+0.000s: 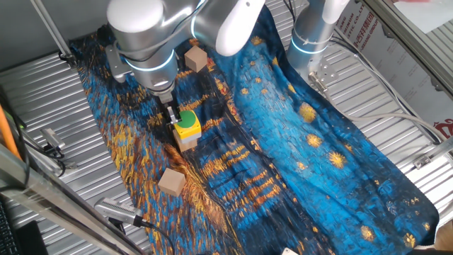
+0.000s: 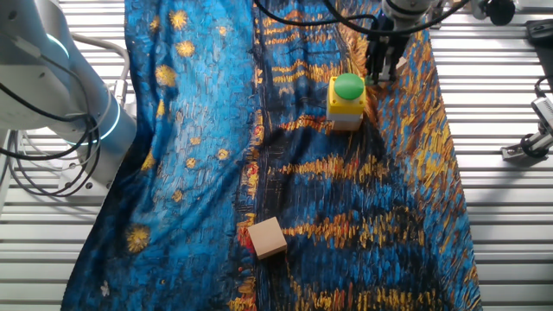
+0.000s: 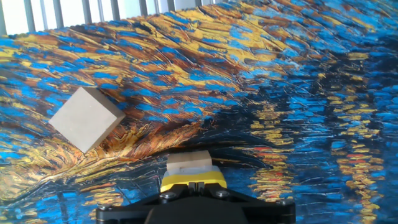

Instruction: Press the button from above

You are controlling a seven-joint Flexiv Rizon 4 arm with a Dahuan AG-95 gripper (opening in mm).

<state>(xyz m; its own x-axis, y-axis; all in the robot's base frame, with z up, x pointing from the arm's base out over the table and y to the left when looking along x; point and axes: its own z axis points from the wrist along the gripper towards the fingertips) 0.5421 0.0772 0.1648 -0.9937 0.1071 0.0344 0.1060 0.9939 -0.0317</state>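
Button (image 1: 187, 118), green cap on yellow box w/ grey base, sits on a wooden cube directly under/just beside my gripper (image 1: 172, 114). I hang above so the push goes straight down. Tips look near the cap; contact: can't tell. Finger spread: closed. Other wooden cubes (image 3: 86, 118) lie well apart, out of my path.

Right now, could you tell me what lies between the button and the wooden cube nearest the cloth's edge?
Only bare cloth: in the other fixed view nothing sits between the button and that cube.
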